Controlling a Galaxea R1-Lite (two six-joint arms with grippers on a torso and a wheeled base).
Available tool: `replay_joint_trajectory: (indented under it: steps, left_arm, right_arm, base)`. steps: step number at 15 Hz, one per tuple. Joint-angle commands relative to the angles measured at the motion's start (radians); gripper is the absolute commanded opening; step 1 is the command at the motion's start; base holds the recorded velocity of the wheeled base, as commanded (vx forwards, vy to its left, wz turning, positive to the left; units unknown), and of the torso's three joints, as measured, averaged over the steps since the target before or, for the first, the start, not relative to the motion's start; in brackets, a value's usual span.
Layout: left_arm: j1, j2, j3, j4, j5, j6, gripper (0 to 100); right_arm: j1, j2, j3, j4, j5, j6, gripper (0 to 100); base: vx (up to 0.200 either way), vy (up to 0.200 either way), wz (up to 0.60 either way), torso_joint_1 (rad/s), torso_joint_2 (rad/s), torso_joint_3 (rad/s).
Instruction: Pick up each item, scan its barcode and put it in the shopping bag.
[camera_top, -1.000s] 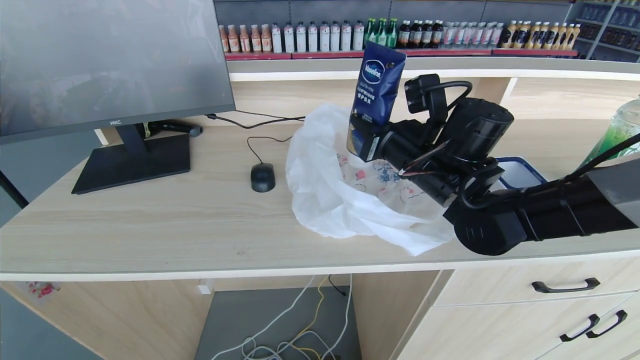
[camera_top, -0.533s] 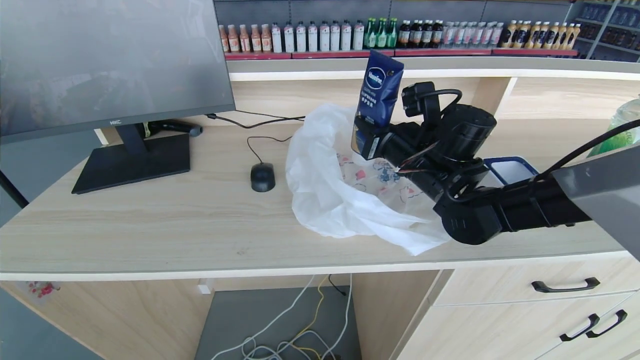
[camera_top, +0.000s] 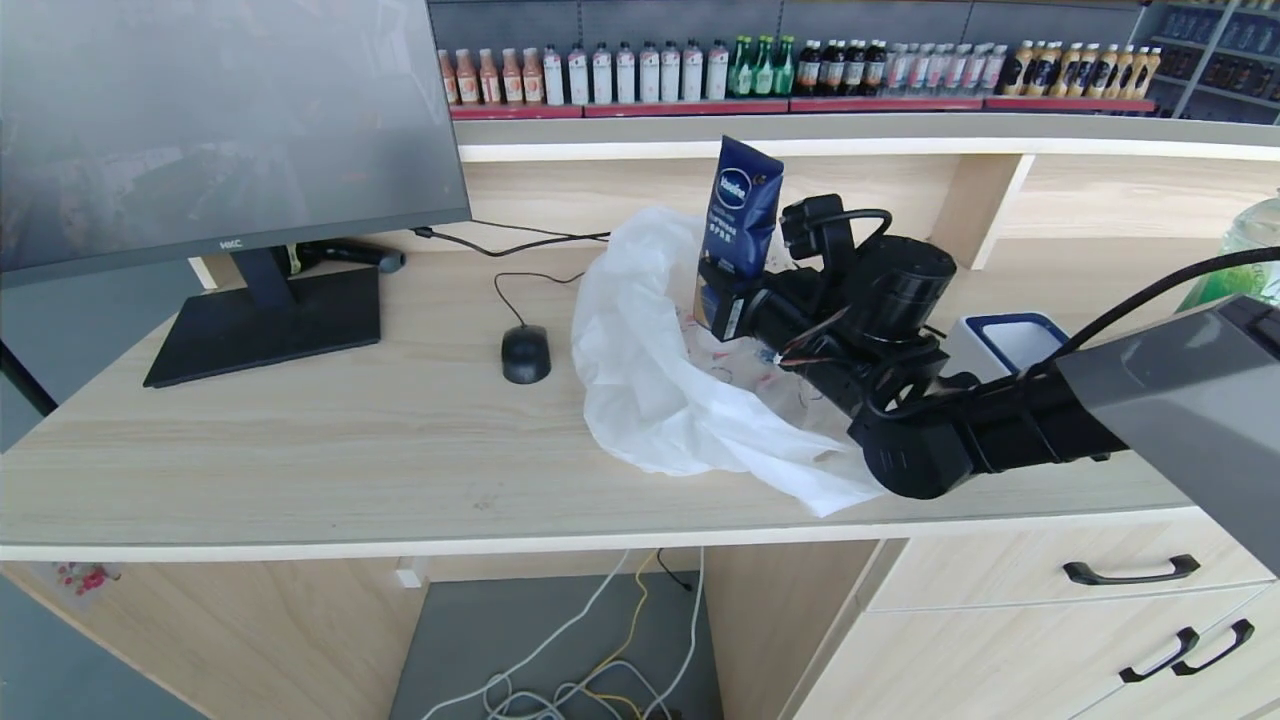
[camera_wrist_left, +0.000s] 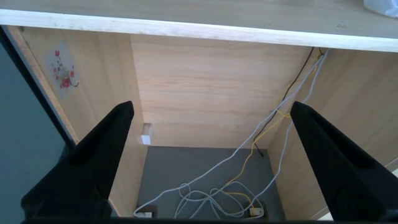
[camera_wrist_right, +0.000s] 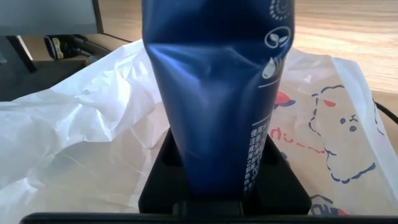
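A dark blue tube (camera_top: 741, 205) stands upright in my right gripper (camera_top: 722, 292), which is shut on its lower end, right over the open mouth of the white shopping bag (camera_top: 660, 370) on the counter. In the right wrist view the blue tube (camera_wrist_right: 221, 93) rises between the black fingers, with the shopping bag (camera_wrist_right: 81, 143) spread beneath and behind it. My left gripper (camera_wrist_left: 211, 162) is held in front of the counter's edge, open, its two black fingers (camera_wrist_left: 93, 162) wide apart with nothing between them.
A monitor (camera_top: 220, 130) on its stand sits at the counter's left, a black mouse (camera_top: 525, 354) beside the bag. A blue-rimmed white container (camera_top: 1015, 340) lies behind my right arm, a green bottle (camera_top: 1245, 250) at the far right. Cables (camera_wrist_left: 249, 168) hang under the counter.
My right gripper has carried the blue tube downward and away from the head camera, closer to the bag's mouth. The bag and the rest stay put.
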Motion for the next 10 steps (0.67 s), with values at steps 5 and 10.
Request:
replay_joint_trajectory:
  steps: [5,10]
  left_arm:
    - [-0.001,0.000,0.000,0.000,0.000,0.000,100]
    - [0.001,0.000,0.000,0.000,0.000,0.000,100]
  right_arm:
    - [0.001,0.019,-0.002,-0.001,0.006,-0.001,0]
    - [0.001,0.035,-0.006,-0.002,0.014,-0.016,0]
  base:
    - [0.000,0.000,0.00,0.000,0.00,0.000]
    - [0.000,0.000,0.00,0.000,0.00,0.000]
